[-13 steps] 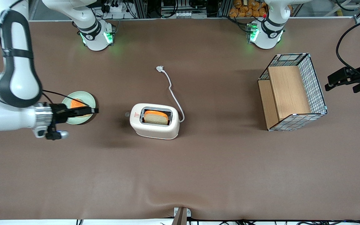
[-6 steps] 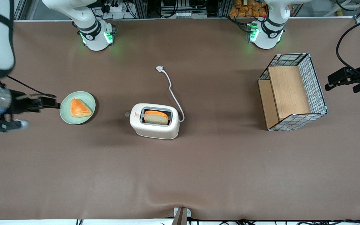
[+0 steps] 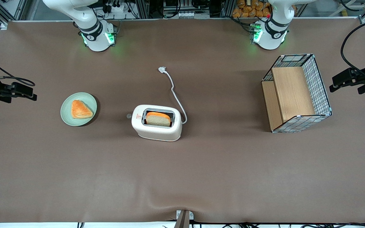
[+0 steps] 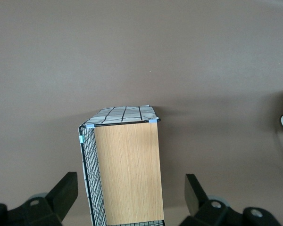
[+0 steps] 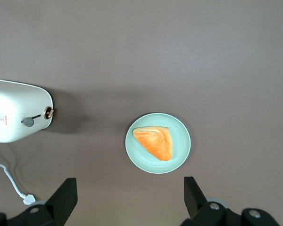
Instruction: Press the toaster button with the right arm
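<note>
The cream-white toaster (image 3: pixel 156 123) stands mid-table with a slice of bread (image 3: pixel 158 118) in its slot. The toaster button (image 3: pixel 128 116), a tiny grey knob, juts from the narrow end face that looks toward the working arm's end; it also shows in the right wrist view as the toaster button (image 5: pixel 28 122) on the toaster (image 5: pixel 19 117). My right gripper (image 3: pixel 27 91) hangs at the working arm's end of the table, well apart from the toaster. The gripper (image 5: pixel 129 188) is open, with its fingers (image 5: pixel 66 193) wide apart and nothing between them.
A pale green plate (image 3: pixel 67 117) with an orange pastry (image 3: pixel 80 109) lies between the gripper and the toaster. The white cord (image 3: pixel 176 96) runs from the toaster to its plug (image 3: pixel 162 69). A wire-and-wood basket (image 3: pixel 296 93) sits toward the parked arm's end.
The right arm has drawn back from over the plate toward its own end of the table, uncovering the plate and pastry. The toaster and bread have not moved.
</note>
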Controlling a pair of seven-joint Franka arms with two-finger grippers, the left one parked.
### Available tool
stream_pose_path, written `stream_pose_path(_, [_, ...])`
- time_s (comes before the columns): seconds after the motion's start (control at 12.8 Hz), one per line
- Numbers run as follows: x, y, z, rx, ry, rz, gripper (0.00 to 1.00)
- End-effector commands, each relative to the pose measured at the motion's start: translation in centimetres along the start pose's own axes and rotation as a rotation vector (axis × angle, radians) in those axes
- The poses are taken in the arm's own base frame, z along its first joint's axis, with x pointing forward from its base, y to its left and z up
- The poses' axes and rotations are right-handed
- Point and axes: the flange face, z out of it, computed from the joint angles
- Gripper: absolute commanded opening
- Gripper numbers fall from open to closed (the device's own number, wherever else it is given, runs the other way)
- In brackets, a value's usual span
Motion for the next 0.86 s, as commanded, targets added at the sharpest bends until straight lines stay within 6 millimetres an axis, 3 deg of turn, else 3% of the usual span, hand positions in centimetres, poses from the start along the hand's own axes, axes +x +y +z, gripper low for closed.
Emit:
stream_pose_path(0.0, [-3.0, -1.2, -1.8, -0.034, 0.022, 0.044, 1.0])
stream_pose_path(0.31, [-4.6, -0.8, -2.9, -0.037, 0.033, 0.073, 1.0])
stream_pose_path(0.78, [-4.9, -1.3, -4.2, -0.052, 0.037, 0.058, 1.0])
